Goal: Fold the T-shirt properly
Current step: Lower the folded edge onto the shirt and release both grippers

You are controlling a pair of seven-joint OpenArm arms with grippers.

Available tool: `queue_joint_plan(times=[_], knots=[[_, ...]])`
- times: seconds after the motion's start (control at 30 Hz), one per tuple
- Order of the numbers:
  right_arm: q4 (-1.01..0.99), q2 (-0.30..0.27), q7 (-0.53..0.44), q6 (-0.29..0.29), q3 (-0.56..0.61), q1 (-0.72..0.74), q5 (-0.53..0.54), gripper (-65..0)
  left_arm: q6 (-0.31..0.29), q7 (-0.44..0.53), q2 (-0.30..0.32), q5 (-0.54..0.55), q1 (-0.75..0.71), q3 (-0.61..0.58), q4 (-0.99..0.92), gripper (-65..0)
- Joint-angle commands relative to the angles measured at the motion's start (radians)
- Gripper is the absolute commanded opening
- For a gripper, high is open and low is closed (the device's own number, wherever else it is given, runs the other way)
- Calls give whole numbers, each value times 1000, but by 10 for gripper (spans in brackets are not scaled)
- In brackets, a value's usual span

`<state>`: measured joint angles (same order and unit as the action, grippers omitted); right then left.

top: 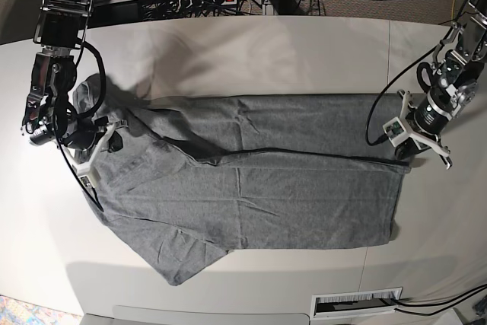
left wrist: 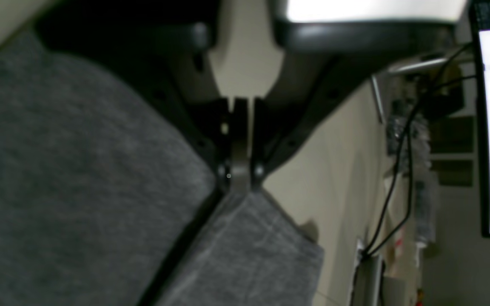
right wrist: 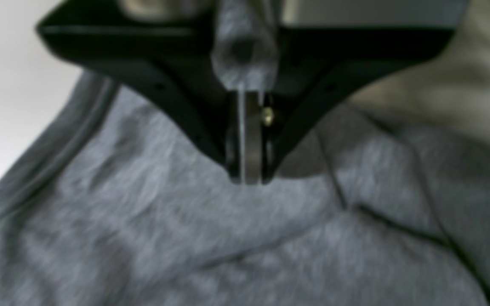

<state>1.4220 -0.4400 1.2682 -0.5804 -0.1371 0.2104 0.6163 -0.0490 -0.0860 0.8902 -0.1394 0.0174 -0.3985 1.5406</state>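
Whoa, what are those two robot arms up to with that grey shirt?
They are folding a T-shirt spread on a pale table. One long side already lies folded over the middle. The right gripper is shut on the cloth at the collar and shoulder end; its wrist camera shows fabric bunched between the fingers. The left gripper is shut on the hem end. One sleeve sticks out flat, not yet folded.

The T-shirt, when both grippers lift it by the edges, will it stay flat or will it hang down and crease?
The T-shirt will probably sag between the left gripper and the right gripper: it already shows wrinkles and a soft fold across it. It looks thin, so likely light. A shallow pinch on the edge might slip.
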Motion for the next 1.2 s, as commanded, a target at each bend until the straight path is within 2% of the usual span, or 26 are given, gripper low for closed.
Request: queue_joint_plan(times=[0.0,0.07,0.27,0.37,0.57,0.77,0.83,1.03,1.17], knots=[[17,-17,-11,-3,-5,11,17,-647,13,4,22,27,16,11,13,-650],[17,-17,-11,-3,-5,-12,16,-647,-18,4,22,91,14,11,13,-650],[17,-17,-31,-3,-6,-85,15,-647,-198,5,21,211,-2,11,13,-650],[17,-18,-68,-4,-6,-100,-27,-647,-275,4,16,274,-6,11,13,-650],[16,-18,-243,-3,-6,-100,-288,-647,-300,-16,-3,292,-9,10,7,-650],[16,-18,-393,-2,-6,-100,-447,-647,-328,-19,-4,290,-45,10,-15,-650],[16,-20,-383,-2,-6,-100,-460,-647,-335,-19,-3,290,-59,10,-29,-650],[16,-19,-270,-2,-6,-100,-448,-647,-338,-21,-3,289,-87,10,-38,-650],[16,-20,-145,-2,-6,-100,-402,-650,-399,-72,-3,236,-87,11,-38,-650]])
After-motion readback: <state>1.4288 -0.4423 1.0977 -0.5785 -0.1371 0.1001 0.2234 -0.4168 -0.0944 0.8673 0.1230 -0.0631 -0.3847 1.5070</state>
